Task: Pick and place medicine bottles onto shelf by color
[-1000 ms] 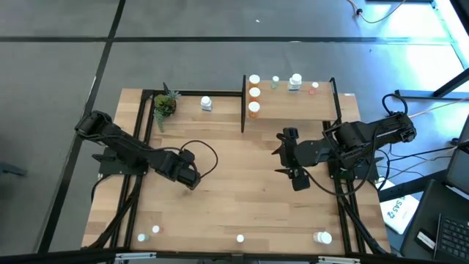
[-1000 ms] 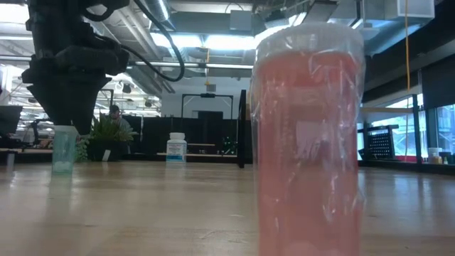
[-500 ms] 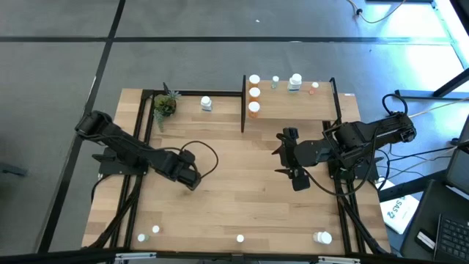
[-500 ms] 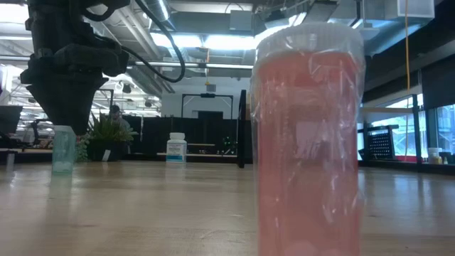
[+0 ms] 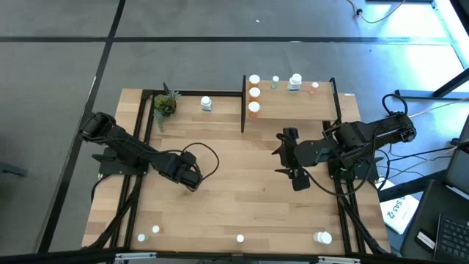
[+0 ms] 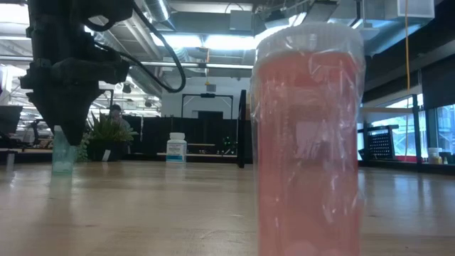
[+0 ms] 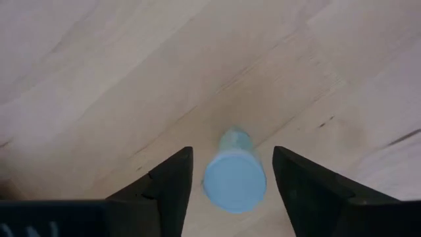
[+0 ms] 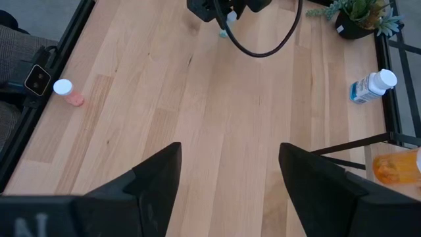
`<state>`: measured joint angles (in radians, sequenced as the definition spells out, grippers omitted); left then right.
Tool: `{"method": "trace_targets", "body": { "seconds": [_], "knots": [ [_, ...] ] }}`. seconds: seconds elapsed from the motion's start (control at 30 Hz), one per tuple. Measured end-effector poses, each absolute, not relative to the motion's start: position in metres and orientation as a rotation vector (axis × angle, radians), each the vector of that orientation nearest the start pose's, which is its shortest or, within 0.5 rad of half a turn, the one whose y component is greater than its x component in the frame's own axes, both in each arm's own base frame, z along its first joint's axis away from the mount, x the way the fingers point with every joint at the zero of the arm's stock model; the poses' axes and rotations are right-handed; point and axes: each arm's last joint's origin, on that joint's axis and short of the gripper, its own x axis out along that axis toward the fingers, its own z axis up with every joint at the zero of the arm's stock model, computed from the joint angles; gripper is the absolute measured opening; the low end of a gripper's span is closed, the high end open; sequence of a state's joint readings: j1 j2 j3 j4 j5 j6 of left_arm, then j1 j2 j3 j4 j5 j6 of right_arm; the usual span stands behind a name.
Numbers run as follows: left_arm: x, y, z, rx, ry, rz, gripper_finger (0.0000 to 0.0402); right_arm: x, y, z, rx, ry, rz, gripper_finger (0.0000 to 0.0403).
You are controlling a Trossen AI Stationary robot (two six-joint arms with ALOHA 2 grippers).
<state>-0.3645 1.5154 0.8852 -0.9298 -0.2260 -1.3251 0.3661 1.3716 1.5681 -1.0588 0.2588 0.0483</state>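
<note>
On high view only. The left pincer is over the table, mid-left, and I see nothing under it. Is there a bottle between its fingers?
Observer: Yes. The left wrist view shows a pale green bottle standing upright between the left pincer's fingers.
Operator: Gripped?
Observer: Not yet. Bare wood shows between the pale blue cap and each finger.
Operator: How low is the pincer?
Observer: In the low view its tips overlap the upper part of the bottle, which stands on the table.
Operator: Right pincer?
Observer: The right wrist view shows the right pincer open with nothing between its fingers, above bare tabletop.
</note>
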Motion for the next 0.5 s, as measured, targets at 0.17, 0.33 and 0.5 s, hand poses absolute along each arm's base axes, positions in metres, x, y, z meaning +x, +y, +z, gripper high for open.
{"method": "trace_targets", "body": {
  "seconds": [0.17, 0.33, 0.5],
  "knots": [
    [0.2262, -0.0795, 0.1752, -0.619, 1.262, 0.838, 0.0177, 0.2441, 0.0857, 0.3963, -0.220, 0.822, 0.081, 0.0257],
    [0.2262, -0.0796, 0.1752, -0.613, 1.266, 0.831, 0.0142, 0.2441, 0.0856, 0.3963, -0.220, 0.822, 0.081, 0.0257],
    [0.2262, -0.0796, 0.1752, -0.599, 1.271, 0.820, 0.0108, 0.2441, 0.0857, 0.3963, -0.220, 0.822, 0.081, 0.0257]
  ]
}}
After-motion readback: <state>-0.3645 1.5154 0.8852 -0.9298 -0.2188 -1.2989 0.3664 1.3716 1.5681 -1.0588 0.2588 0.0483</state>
